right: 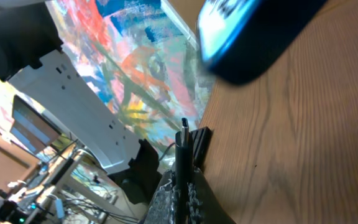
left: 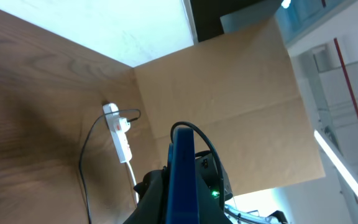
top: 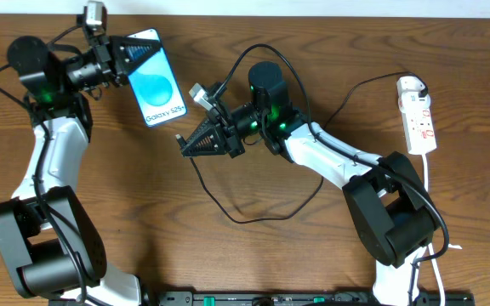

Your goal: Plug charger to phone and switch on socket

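My left gripper (top: 130, 58) is shut on the top end of the phone (top: 156, 78), blue screen up, white "Galaxy S25" strip at its lower end. The left wrist view shows the phone (left: 180, 177) edge-on between the fingers (left: 180, 205). My right gripper (top: 185, 144) is shut on the charger's connector end (top: 179, 138), just below and right of the phone's bottom edge, a short gap apart. In the right wrist view the tip (right: 184, 124) points up from my fingers (right: 182, 186) toward the blurred phone (right: 253, 37). The black cable (top: 253, 212) loops across the table to the plug in the white socket strip (top: 418, 115) at the right.
The socket's white cord (top: 430, 183) runs down past the right arm's base. The socket (left: 120, 132) shows far off in the left wrist view, with a cardboard wall (left: 229, 106) behind it. The black cable passes under my right arm (top: 266, 59).
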### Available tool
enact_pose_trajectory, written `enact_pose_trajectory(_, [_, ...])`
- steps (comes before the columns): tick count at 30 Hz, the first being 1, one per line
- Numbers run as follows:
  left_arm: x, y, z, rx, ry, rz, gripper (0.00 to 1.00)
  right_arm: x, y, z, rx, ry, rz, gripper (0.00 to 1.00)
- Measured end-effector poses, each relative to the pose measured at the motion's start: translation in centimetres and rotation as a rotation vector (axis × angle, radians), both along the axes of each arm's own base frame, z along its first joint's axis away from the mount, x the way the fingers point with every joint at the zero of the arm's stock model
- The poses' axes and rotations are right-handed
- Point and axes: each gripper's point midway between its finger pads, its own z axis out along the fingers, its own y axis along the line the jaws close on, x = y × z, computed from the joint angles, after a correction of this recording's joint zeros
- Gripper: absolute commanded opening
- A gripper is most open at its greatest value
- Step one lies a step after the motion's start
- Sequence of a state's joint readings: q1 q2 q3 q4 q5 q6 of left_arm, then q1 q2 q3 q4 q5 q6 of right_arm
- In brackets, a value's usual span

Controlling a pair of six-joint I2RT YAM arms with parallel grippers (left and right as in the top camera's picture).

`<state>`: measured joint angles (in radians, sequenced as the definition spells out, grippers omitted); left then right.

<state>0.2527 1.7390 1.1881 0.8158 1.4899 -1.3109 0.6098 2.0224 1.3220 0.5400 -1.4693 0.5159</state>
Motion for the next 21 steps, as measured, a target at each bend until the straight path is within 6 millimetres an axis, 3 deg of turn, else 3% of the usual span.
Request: enact_pose_trajectory(21, [0.6,0.2,0.1,0.023,-0.069,0.037,0.07,2.0,1.0,0.0,-0.03,0.031,-0.131,0.01])
